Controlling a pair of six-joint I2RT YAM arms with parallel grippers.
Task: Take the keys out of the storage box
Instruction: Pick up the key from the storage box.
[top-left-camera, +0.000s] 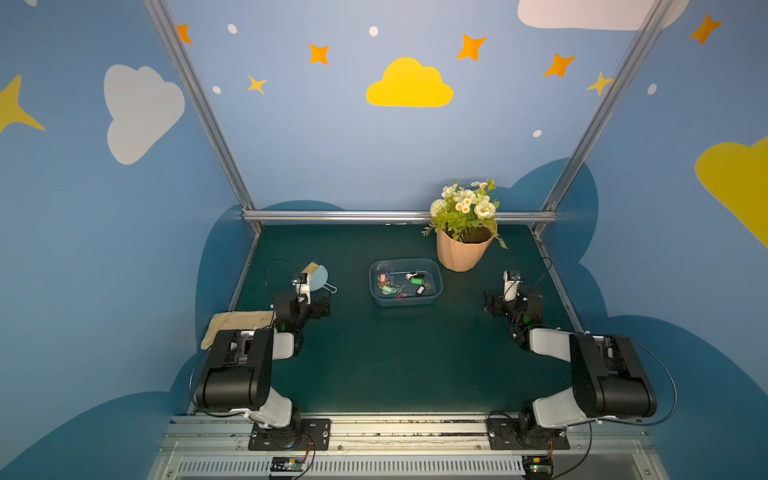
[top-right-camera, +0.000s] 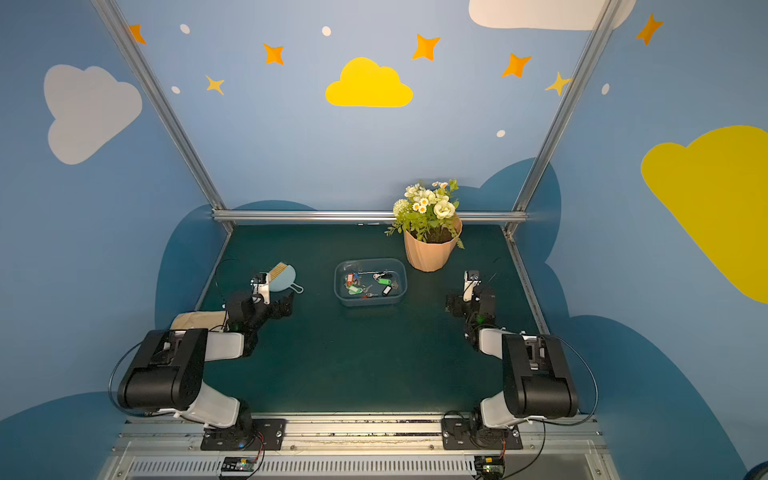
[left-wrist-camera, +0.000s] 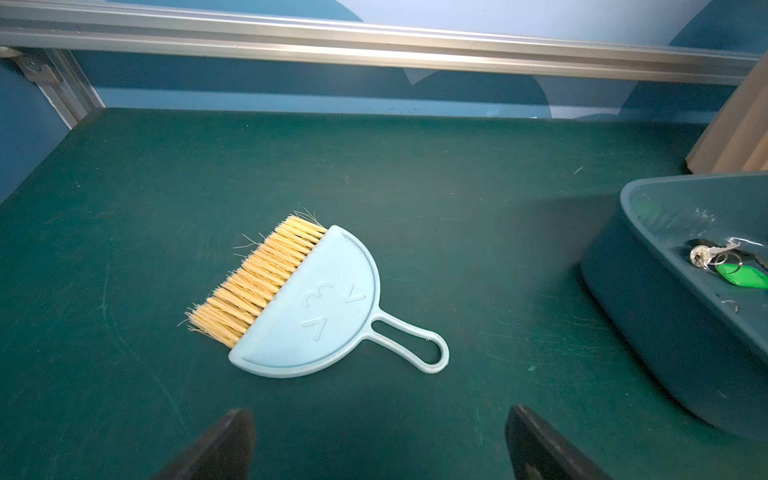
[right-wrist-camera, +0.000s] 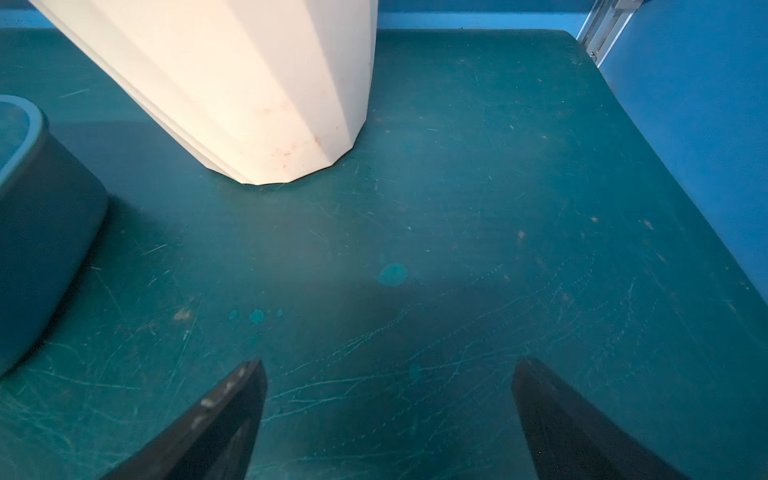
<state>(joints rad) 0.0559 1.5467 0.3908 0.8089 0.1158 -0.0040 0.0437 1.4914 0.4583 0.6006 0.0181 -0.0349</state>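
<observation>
**Keys all in the box, no reach begun**

We judge the job to be at its very start. The keys (top-left-camera: 401, 286) lie scattered over the floor of the storage box (top-left-camera: 405, 302), which stands near the middle of the worktop (top-left-camera: 395, 365), a little toward its far edge; none lies outside it. Green, red, black and white tags (top-left-camera: 387, 289) show among them, some so close that their rings may be tangled, though the top views are too small to tell.

The left arm (top-left-camera: 299, 309) and the right arm (top-left-camera: 515, 305) sit low, one at each side of the box and well apart from it. The left fingers (left-wrist-camera: 224, 444) are spread wide with nothing between them, pointing at a small blue brush (left-wrist-camera: 324, 307) that lies toward the left edge. The right fingers (right-wrist-camera: 224, 415) are just as wide and empty, over bare worktop, with the flowerpot (right-wrist-camera: 232, 83) ahead toward the far right corner.

The next move, we think, calls for one arm to swing inward above the box, tip its fingers down and come in over the rim, since the walls bar a low approach. A plastic tag looks the easiest thing to pinch; the flat metal keys offer little. The box seems light, so a dragged grip could shift it, and a tangled ring could bring up more than one key.
</observation>
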